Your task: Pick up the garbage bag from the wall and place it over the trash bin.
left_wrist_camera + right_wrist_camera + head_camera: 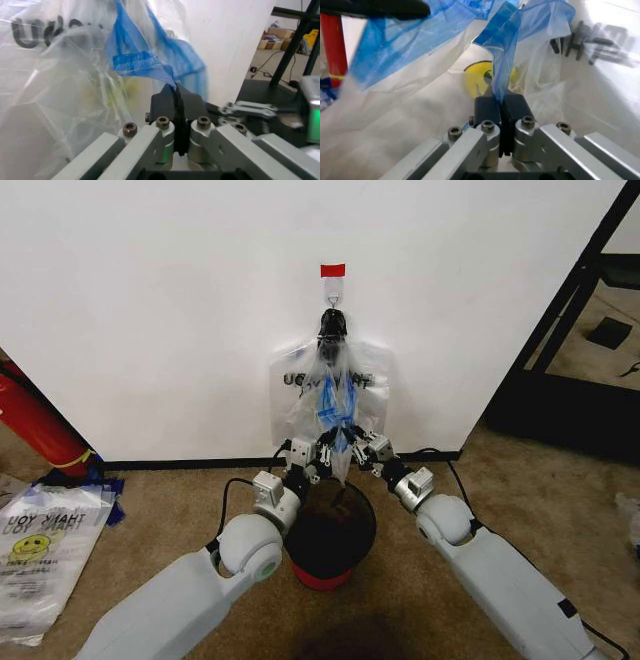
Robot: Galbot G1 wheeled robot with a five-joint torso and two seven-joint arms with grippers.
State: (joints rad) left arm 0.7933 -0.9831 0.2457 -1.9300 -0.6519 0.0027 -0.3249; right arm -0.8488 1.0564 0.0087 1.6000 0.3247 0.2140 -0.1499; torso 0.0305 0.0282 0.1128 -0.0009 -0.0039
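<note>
The garbage bag (335,395) hangs on the white wall (180,310) from a black hook clip (332,325) under a red tape strip (332,270). It is see-through with black lettering and blue-tinted folds. My left gripper (322,452) is shut on a blue fold at the bag's lower edge (145,63). My right gripper (360,450) is shut on another blue fold (502,41), with the yellow smiley (477,78) behind it. Directly below both grippers stands the trash bin (330,535), dark with a red base.
A long red cylinder (35,420) leans at the left by the black baseboard (180,464). Another printed plastic bag (40,545) lies on the carpet at the left. A black metal frame (570,310) stands to the right of the wall.
</note>
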